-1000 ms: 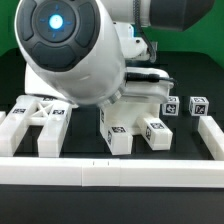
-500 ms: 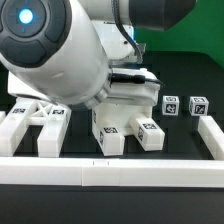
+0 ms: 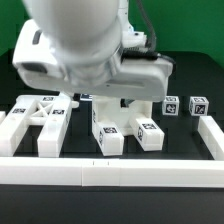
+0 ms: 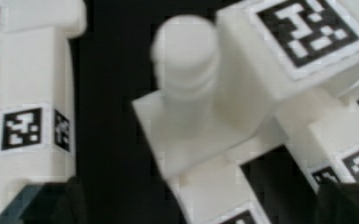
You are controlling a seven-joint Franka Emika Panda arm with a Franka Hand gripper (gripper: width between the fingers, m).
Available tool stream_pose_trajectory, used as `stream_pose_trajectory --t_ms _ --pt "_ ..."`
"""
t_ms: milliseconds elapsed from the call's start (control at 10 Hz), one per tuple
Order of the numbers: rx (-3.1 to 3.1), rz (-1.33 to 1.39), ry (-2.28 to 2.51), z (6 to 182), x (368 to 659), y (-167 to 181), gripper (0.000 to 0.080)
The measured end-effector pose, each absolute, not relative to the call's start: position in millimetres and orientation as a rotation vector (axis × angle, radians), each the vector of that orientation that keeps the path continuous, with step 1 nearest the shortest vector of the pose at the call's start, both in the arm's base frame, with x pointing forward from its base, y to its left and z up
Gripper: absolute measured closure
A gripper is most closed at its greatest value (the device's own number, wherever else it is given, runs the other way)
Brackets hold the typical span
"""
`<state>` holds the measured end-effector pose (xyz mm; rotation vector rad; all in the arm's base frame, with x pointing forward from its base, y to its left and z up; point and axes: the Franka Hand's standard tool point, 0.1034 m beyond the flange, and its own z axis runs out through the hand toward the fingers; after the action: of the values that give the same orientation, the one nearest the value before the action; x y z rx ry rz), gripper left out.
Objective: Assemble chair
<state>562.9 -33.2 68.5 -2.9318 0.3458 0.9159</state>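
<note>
I'm low over the chair parts, and the arm (image 3: 80, 50) blocks most of the exterior view. The gripper (image 3: 128, 88) sits somewhere under that bulk. Its fingers show at the bottom corners of the wrist view, so I can tell that they are spread wide and hold nothing.

Directly beneath the gripper, the wrist view fills with a rounded peg (image 4: 190, 55) rising from a blocky white piece (image 4: 229, 140). A tagged post (image 4: 30, 120) lies just beside it on one side and a tagged block (image 4: 309, 35) on the other.

Just below and ahead of the gripper stand two square posts (image 3: 108, 138) (image 3: 150, 130). The open frame (image 3: 35, 118) lies further off to one side and two small tagged cubes (image 3: 172, 105) (image 3: 198, 105) to the other, all inside the border rail (image 3: 110, 175).

The two square posts look joined to the blocky white piece, so I judge it's well under way: I'm lining up to pick a part. Next I need to centre over the peg piece, square the jaws to its flat sides and come straight down. The neighbours crowd close, so a skewed descent could knock them.
</note>
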Motion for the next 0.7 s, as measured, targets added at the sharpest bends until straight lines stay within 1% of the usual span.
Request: stream_pose_trajectory --t_ms 100,300,400,500,700 --pt "-2.965 0.822 0.367 70.0 563 -29 0.0150" --pt "-3.030 0.602 0.385 68.6 575 -28 0.0150" --pt "-3.045 0.532 0.389 68.8 574 -28 0.0150" --pt "-3.082 0.352 0.389 69.2 583 -30 0.0150" --pt "-3.109 0.161 0.149 81.2 595 -54 0.0150"
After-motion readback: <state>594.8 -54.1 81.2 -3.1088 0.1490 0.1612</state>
